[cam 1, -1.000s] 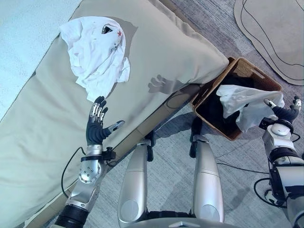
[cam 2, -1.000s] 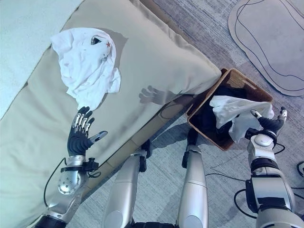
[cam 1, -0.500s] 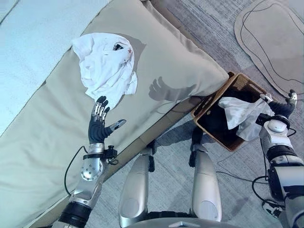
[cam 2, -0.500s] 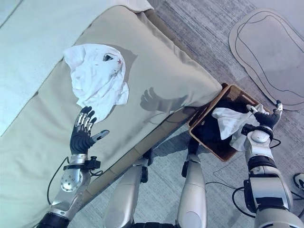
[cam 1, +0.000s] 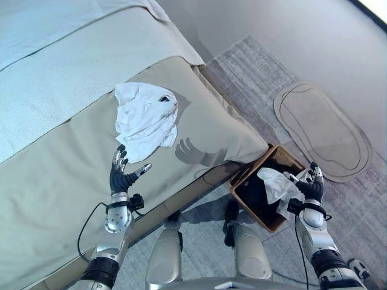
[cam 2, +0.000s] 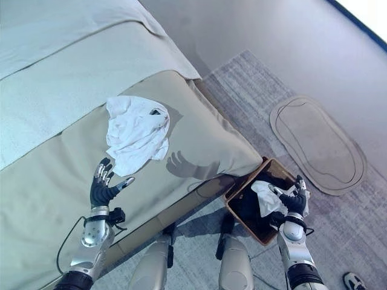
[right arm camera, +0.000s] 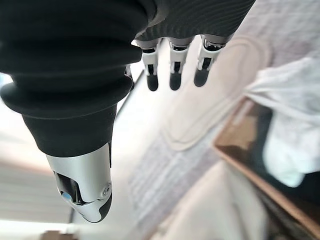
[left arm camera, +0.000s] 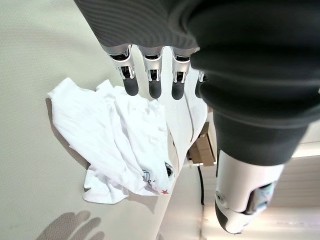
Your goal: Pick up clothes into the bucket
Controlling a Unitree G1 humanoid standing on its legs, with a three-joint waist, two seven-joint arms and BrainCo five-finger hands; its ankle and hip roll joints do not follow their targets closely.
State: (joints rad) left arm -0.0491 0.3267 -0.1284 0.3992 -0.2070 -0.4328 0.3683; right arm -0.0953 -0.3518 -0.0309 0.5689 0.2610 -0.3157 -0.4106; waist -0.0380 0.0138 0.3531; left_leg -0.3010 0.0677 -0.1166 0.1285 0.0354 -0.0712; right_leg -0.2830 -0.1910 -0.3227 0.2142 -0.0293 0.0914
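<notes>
A crumpled white shirt (cam 1: 145,121) lies on the beige blanket of the bed (cam 1: 54,181). My left hand (cam 1: 121,175) hovers just short of the shirt's near edge with its fingers (left arm camera: 150,75) straight and open, holding nothing. A brown woven basket (cam 1: 247,193) stands on the floor by the bed's corner. It holds dark clothes and a white cloth (cam 1: 275,184) that droops over its right rim. My right hand (cam 1: 309,188) is at that rim beside the cloth, fingers (right arm camera: 172,70) straight and open.
A pale sheet (cam 1: 60,78) covers the far part of the bed. A grey carpet (cam 1: 260,90) lies under the basket, and an oval beige mat (cam 1: 320,130) lies further right. A shoe (cam 2: 354,281) shows at the lower right.
The camera has moved, so more of the bed and floor shows. The left hand stays raised near the shirt. The right hand stays by the basket with the white cloth.
</notes>
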